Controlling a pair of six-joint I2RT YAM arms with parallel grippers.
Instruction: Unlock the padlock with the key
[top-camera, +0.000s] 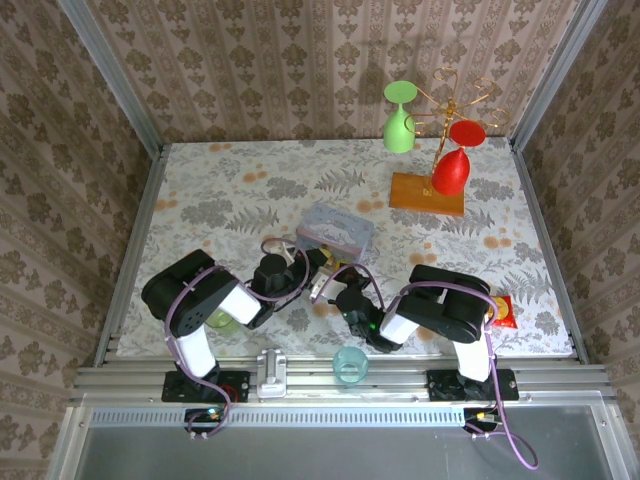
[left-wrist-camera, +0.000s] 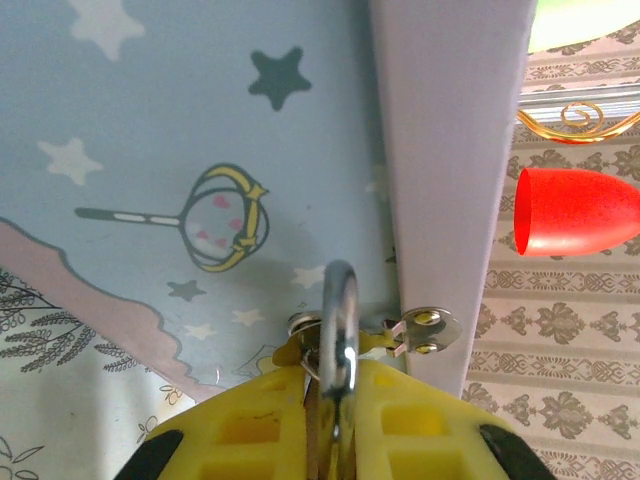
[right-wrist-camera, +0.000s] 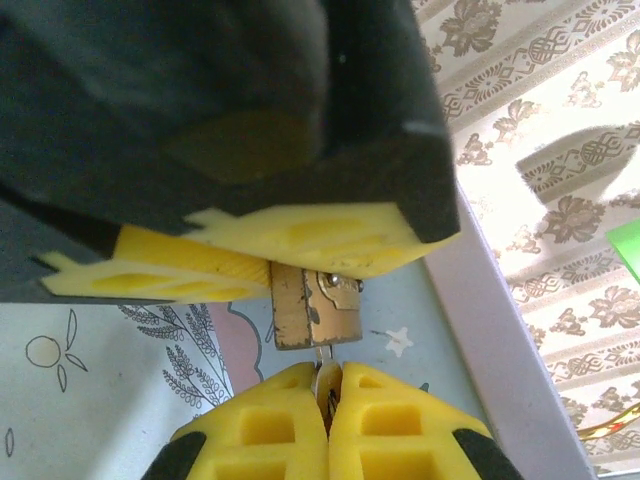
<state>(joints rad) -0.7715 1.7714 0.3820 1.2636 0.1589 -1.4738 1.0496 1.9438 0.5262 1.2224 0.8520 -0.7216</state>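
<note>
Padlock (right-wrist-camera: 310, 310) is held clear of the cloth between the two claws, just at 6 o'clock of the pale blue tin (top-camera: 336, 231) in the overhead view. In the right wrist view its long axis runs 12 to 6: the loop end points to 12 and is buried between the other arm's yellow fingers, while the keyhole end points to 6. The body is a small brass block, dull gold, scuffed, with a darker seam down its face. Overhead, I read that axis as lying roughly 10 to 4 between the claws, though the lock is too small there to be sure.

Left claw (left-wrist-camera: 335, 385) is closed on the loop. I see the bright steel arch rising at 12 from between the yellow fingers, with the star-printed tin wall close behind it.

Right claw (right-wrist-camera: 327, 385) has its fingers pressed together on the key (right-wrist-camera: 322, 358). Only a thin silver sliver shows, upright, and its top meets the underside of the brass body. I cannot tell how far it has entered.

Red cup (left-wrist-camera: 575, 210) hangs on the gold rack (top-camera: 450, 105), well apart at 2 o'clock.
</note>
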